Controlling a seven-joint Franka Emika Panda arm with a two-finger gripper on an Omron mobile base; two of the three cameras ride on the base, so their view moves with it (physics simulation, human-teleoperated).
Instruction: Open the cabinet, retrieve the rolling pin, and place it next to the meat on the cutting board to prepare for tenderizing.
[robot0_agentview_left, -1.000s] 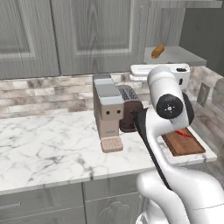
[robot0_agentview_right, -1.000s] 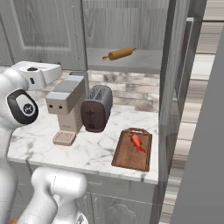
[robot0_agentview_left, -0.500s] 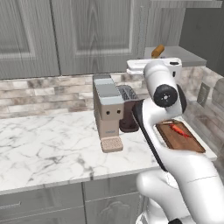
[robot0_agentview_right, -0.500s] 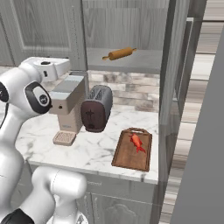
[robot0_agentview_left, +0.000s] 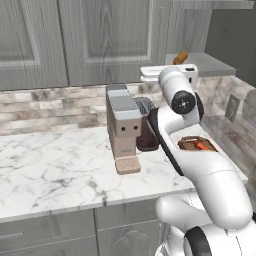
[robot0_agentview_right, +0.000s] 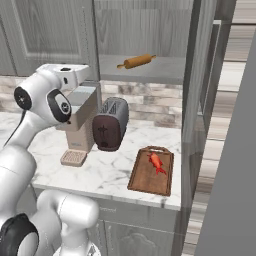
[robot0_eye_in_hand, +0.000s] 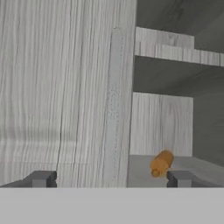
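Claw (robot0_eye_in_hand: 109, 178) up at cabinet (robot0_agentview_right: 150, 30) height, tips spread wide apart with nothing between them, facing the edge of a grey door and the open compartment beside it. Pin (robot0_agentview_right: 136, 61) lies on its side on the grey shelf (robot0_agentview_right: 165, 75) inside, untouched, and in the hand view the pin (robot0_eye_in_hand: 161, 162) sits just above the right-hand tip, well back on the shelf. From the left base view the pin (robot0_agentview_left: 180, 58) peeks out behind the white hand. Down on the marble surface (robot0_agentview_right: 107, 170), the board (robot0_agentview_right: 150, 172) rests flat near the right edge with the meat (robot0_agentview_right: 157, 162) lying on its upper half. Toaster (robot0_agentview_right: 110, 124) stands just left of the board, and the tan coffee machine (robot0_agentview_left: 122, 127) sits beside it. Cabinet door on the right hangs swung open.
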